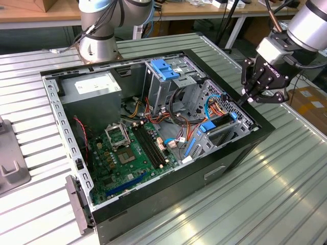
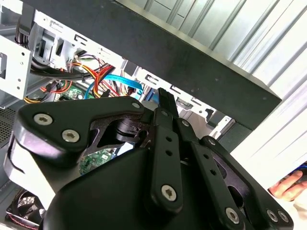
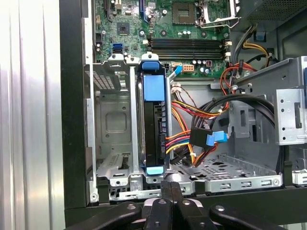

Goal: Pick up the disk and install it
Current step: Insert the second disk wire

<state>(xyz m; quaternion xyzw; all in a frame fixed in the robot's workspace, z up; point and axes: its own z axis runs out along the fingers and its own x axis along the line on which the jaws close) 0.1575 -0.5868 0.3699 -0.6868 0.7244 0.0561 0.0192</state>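
Observation:
The disk (image 3: 154, 125), a dark drive with bright blue rails and end tabs, stands on edge in a slot of the grey drive cage (image 3: 115, 120) inside the open computer case. In the exterior view the disk (image 1: 218, 123) lies at the case's right side, a blue tab at each end. My gripper (image 1: 241, 101) hovers just above and outside the case's black rim (image 1: 258, 125), close to the disk's end. Its black fingers (image 3: 171, 191) are pressed together with nothing between them; the fingers (image 2: 165, 103) also point at the rim in the second wrist view.
A light-blue bracket on a tall grey cage (image 1: 164, 69) stands at the case's back. The motherboard (image 1: 127, 148), power supply (image 1: 92, 87) and bundled cables (image 3: 192, 129) crowd the interior. Ribbed metal table (image 1: 286, 173) surrounds the case. A person's hand (image 2: 288, 184) shows nearby.

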